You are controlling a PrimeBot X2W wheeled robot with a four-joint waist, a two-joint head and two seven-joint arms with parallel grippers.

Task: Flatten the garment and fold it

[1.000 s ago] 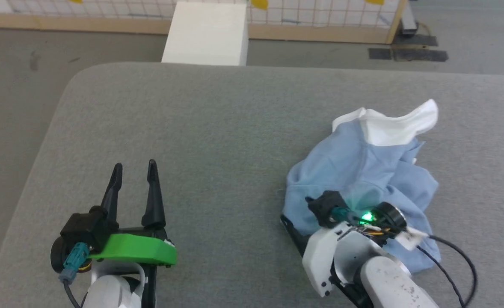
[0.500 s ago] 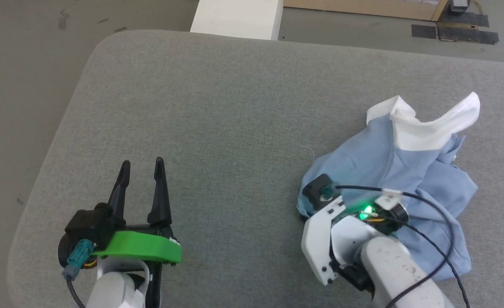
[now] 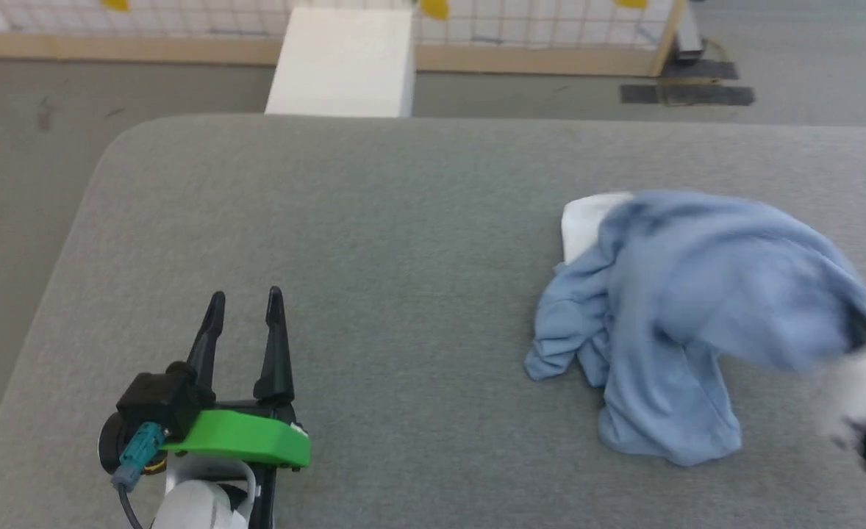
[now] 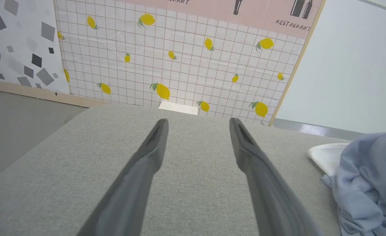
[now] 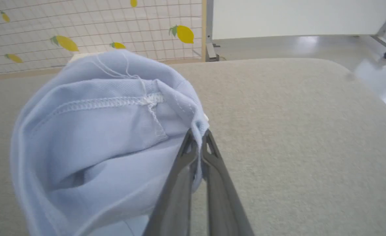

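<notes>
Grey padded table (image 3: pixel 374 220), lemon-print tiled wall (image 4: pixel 180 65) behind it, white box (image 3: pixel 341 62) past the far edge. On the table's right half: garment (image 3: pixel 690 294), bunched. Its upper part is raised off the surface and motion-blurred in head view, and its lower folds rest on the table. Its white section (image 3: pixel 584 220) pokes out at the far-left side, lying flat.

Right wrist view has the right gripper (image 5: pixel 198 134) with jaws pinched together on a stitched light-blue edge, cloth hanging to the left of the fingers. In head view that arm is a pale blur at the right edge, so the grip isn't readable there.

Low left in head view: left gripper (image 3: pixel 245 295), jaws spread wide over bare table, well apart from the garment. Left wrist view adds the garment's edge and white section at its far right, resting on the table.
</notes>
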